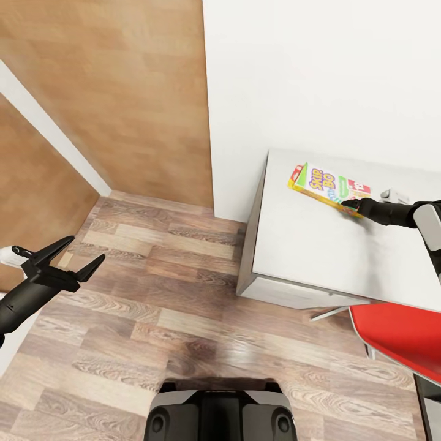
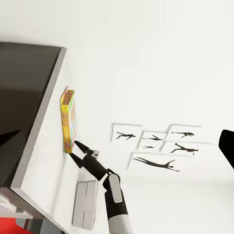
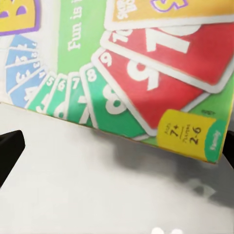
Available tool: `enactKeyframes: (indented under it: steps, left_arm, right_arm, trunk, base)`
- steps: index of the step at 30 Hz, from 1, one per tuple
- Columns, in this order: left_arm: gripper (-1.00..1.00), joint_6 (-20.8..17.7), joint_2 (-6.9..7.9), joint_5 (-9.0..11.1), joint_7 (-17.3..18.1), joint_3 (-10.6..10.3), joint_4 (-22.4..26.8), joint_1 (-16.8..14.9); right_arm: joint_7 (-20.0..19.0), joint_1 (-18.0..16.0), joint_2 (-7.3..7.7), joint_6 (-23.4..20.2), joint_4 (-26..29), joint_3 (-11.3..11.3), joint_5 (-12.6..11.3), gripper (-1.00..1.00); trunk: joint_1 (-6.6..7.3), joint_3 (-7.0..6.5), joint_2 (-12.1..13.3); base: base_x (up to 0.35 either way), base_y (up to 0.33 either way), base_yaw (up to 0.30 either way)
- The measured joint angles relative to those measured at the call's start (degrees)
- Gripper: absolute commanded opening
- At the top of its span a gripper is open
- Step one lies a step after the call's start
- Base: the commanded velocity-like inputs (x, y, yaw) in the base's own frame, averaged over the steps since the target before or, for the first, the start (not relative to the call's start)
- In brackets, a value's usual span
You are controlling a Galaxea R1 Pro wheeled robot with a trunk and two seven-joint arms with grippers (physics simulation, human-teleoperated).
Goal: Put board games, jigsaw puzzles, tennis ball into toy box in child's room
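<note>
The right tool, jaws open, is set at the board game on the bench; its near edge should be straddled squarely before closing; the left tool hangs open.

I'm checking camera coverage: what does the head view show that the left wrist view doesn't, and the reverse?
Head view alone: the left gripper, jaws open over the wood floor, and a red chair. Left wrist view alone: silhouette prints on the wall. Both: the right gripper reaching the Skip-Bo board game on the table.
</note>
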State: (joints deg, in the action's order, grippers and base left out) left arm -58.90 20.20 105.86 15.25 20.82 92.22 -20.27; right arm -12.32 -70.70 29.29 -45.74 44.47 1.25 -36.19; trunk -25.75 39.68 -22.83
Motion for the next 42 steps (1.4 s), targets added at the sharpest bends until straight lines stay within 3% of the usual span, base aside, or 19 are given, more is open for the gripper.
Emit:
enactKeyframes:
  steps: [18, 42]
  left_arm:
    - [1.0, 0.0, -0.01, 0.0, 0.01, -0.02, 0.0, 0.0]
    - [1.0, 0.0, -0.04, -0.01, 0.07, -0.02, 0.0, 0.0]
  right_arm:
    - [0.11, 0.0, 0.01, 0.22, 0.0, -0.18, -0.03, 1.0]
    - [0.39, 0.04, 0.53, 0.6, -0.17, -0.18, 0.07, 1.0]
  trunk:
    - [0.01, 0.0, 0.0]
    - [0.0, 0.0, 0.0]
  base:
    - [0.008, -0.003, 0.008]
    - [0.163, -0.053, 0.0]
